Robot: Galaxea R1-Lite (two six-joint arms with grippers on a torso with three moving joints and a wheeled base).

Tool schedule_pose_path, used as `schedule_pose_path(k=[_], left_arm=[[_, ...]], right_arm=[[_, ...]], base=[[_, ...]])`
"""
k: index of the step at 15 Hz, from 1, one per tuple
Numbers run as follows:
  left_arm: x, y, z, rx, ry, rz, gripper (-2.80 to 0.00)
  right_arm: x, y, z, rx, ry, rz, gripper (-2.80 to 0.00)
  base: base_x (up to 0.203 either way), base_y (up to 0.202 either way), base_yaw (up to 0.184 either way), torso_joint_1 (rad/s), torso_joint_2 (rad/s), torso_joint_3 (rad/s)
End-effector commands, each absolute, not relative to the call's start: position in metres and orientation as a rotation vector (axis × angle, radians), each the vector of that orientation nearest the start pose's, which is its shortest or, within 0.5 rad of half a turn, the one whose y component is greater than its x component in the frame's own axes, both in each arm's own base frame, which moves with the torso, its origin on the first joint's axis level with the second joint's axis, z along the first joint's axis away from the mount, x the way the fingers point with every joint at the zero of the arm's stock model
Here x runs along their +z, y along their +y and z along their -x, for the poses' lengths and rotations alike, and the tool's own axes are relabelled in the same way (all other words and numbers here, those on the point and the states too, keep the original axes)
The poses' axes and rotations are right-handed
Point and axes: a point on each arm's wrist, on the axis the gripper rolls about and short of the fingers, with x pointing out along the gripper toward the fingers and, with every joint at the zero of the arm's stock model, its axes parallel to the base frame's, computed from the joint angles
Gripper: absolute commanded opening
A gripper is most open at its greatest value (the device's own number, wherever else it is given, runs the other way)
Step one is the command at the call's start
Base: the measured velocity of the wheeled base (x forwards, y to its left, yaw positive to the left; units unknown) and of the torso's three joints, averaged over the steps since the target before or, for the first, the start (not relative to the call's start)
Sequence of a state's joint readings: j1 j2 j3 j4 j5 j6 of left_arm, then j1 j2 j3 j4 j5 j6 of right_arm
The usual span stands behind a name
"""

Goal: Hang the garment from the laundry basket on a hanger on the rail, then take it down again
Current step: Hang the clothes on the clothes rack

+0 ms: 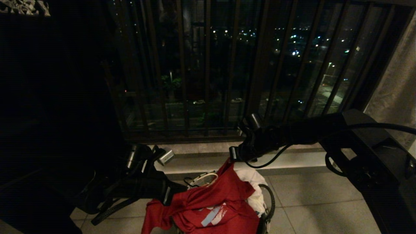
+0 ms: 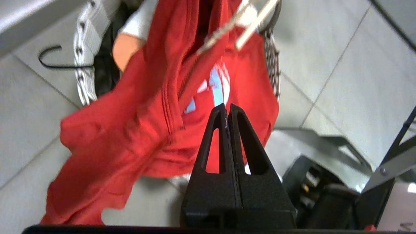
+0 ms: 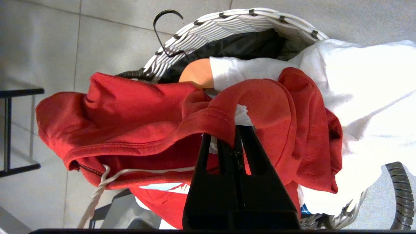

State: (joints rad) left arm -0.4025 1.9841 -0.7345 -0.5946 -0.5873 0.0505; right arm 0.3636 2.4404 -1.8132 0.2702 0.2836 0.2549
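Observation:
The red garment [image 1: 208, 208] is draped over the laundry basket [image 1: 204, 178], its pale chest graphic facing up. My right gripper [image 1: 232, 155] is above the basket and shut on a folded edge of the garment [image 3: 260, 104], holding that part up. My left gripper [image 1: 179, 188] hovers at the garment's left side. In the left wrist view its fingers [image 2: 242, 130] are pressed together with nothing between them, and the garment [image 2: 136, 123] lies beyond. The thin white drawstring is partly tucked inside the garment, its twisted end hanging out. The rail is out of view.
A white T-shirt [image 3: 357, 81], dark cloth [image 3: 247, 45] and a wooden hanger [image 3: 198, 74] with a black hook [image 3: 162, 19] also lie in the basket. Dark balcony railing bars [image 1: 208, 65] and a low ledge [image 1: 208, 157] stand behind it. Grey floor tiles [image 1: 318, 201] lie to the right.

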Motion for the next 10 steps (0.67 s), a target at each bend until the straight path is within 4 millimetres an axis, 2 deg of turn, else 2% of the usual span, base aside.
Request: schedule_pose_path(k=[1,3,4,6,9,10], left_arm=[[0.075,-0.140,-0.294,-0.977,0.616,0.024,-2.80],[0.074,-0.146,-0.292,-0.983,0.593,0.057,-2.80],[0.075,-0.145,-0.289,-0.981,0.594,0.058,0.00],[0.079,-0.145,-0.288,-0.984,0.583,0.058,0.00],[0.097,-0.146,-0.289,-0.994,0.521,0.055,0.00],[0.098,-0.149,-0.290,-0.999,0.516,0.053,0.00]], right_arm=[[0.074,0.177,-0.444,0.485,0.982,-0.194,-2.80],[0.074,0.177,-0.444,0.485,0.983,-0.194,-2.80],[0.074,0.177,-0.444,0.486,0.984,-0.193,-2.80],[0.074,0.177,-0.444,0.486,0.984,-0.193,-2.80],[0.073,0.177,-0.444,0.486,0.984,-0.193,-2.80],[0.072,0.177,-0.444,0.486,0.985,-0.193,-2.80]], base=[[0.000,0.000,0.000,0.000,0.00,0.000],[0.000,0.000,0.000,0.000,0.00,0.000],[0.000,0.000,0.000,0.000,0.00,0.000],[0.000,0.000,0.000,0.000,0.00,0.000],[0.000,0.000,0.000,0.000,0.00,0.000],[0.000,0.000,0.000,0.000,0.00,0.000]])
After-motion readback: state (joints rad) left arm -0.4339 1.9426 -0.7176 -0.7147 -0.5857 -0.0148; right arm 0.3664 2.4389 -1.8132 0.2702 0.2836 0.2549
